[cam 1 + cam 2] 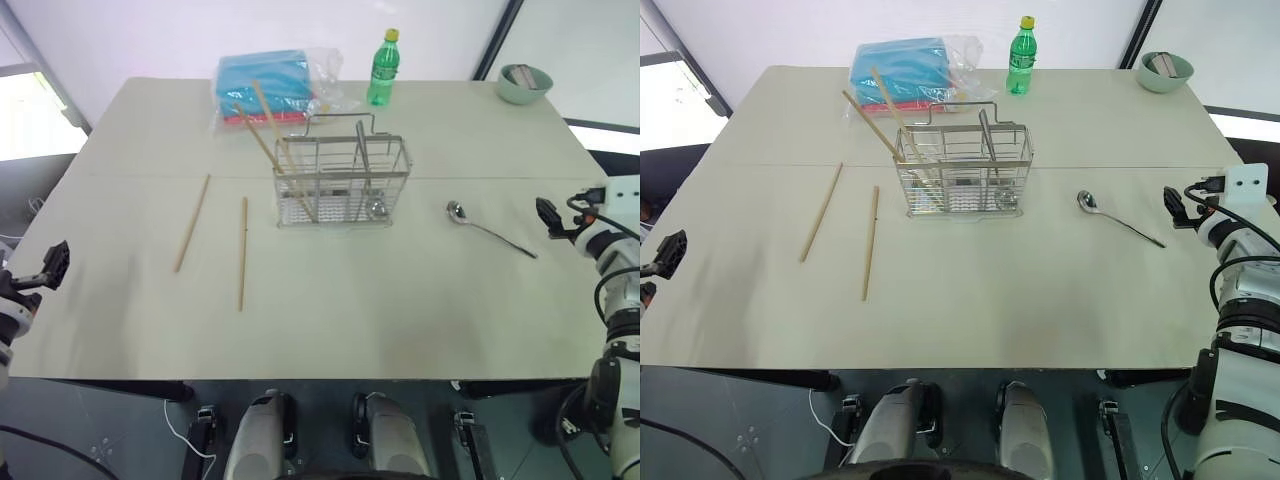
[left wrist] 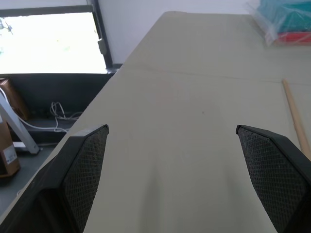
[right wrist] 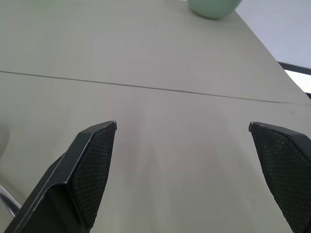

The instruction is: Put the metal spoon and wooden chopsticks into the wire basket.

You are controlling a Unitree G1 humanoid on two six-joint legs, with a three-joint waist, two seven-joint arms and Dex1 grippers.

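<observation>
A: What sits nearest on the table?

B: The two grippers, one at each side edge. The left gripper hangs over the left edge, its two black fingers spread wide with bare tabletop between them. The right gripper is at the right edge, fingers equally wide apart, clamped on nothing.

A: And the loose pieces?

B: Two wooden chopsticks lie flat on the left half of the table, near each other but not touching, both running roughly away from the robot; the outer one slants a little to the right. On the right half the metal spoon lies flat, its bowl toward the basket and its handle pointing at the right gripper, short of it.

A: Where is the basket?

B: The wire basket stands upright mid-table, between the chopsticks and the spoon, apart from both. Two more wooden sticks lean out of its left end, tilted toward the back left. Something small and shiny lies low in its right end; what it is cannot be told.

A: Behind that?

B: A blue plastic-wrapped bundle, a green bottle beside it, and a pale green bowl at the far right corner.
</observation>
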